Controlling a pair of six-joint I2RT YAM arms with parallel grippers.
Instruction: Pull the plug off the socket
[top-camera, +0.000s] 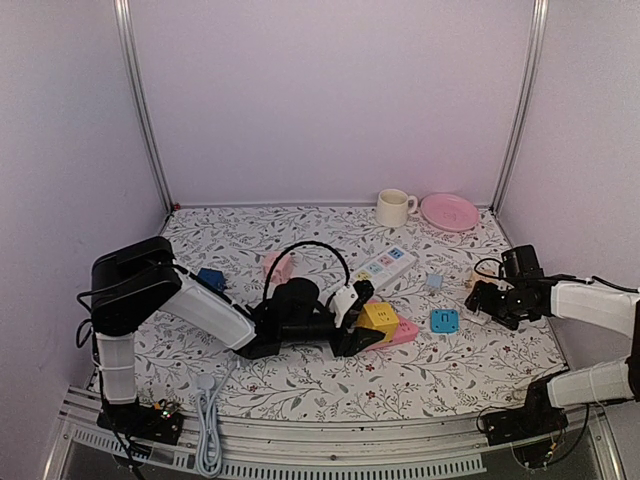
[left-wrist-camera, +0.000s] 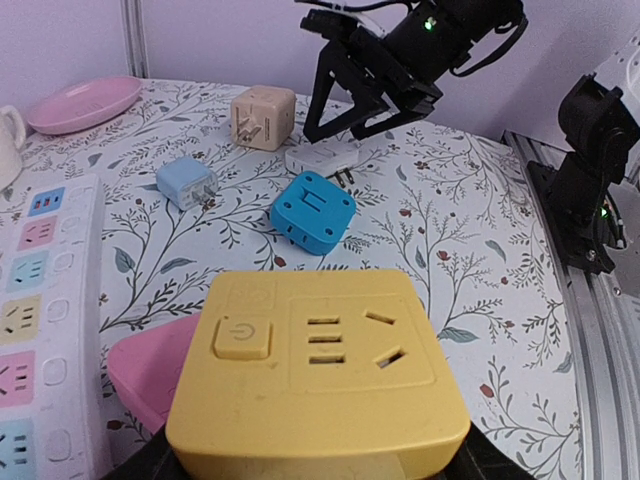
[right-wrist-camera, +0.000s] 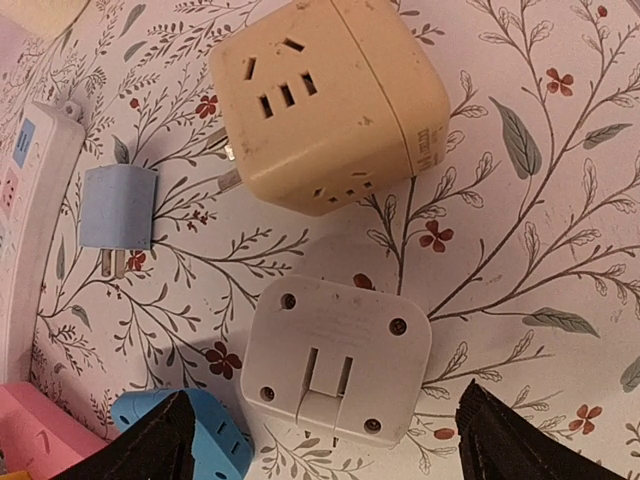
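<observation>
A yellow plug adapter (top-camera: 380, 318) sits against a pink socket block (top-camera: 403, 331) in the middle of the table. My left gripper (top-camera: 352, 335) is shut on the yellow adapter (left-wrist-camera: 318, 360); its dark fingers only show at the adapter's lower corners. The pink block (left-wrist-camera: 150, 370) pokes out at its left. My right gripper (top-camera: 487, 300) is open and hovers over a white adapter (right-wrist-camera: 337, 358), fingertips (right-wrist-camera: 150, 450) apart on either side, touching nothing. The right gripper (left-wrist-camera: 365, 90) also shows in the left wrist view.
A beige cube adapter (right-wrist-camera: 325, 100), a light blue plug (right-wrist-camera: 115, 220) and a blue adapter (top-camera: 444, 321) lie near the right gripper. A white power strip (top-camera: 384, 268) lies behind the yellow adapter. A mug (top-camera: 394, 208) and a pink plate (top-camera: 449, 211) stand at the back.
</observation>
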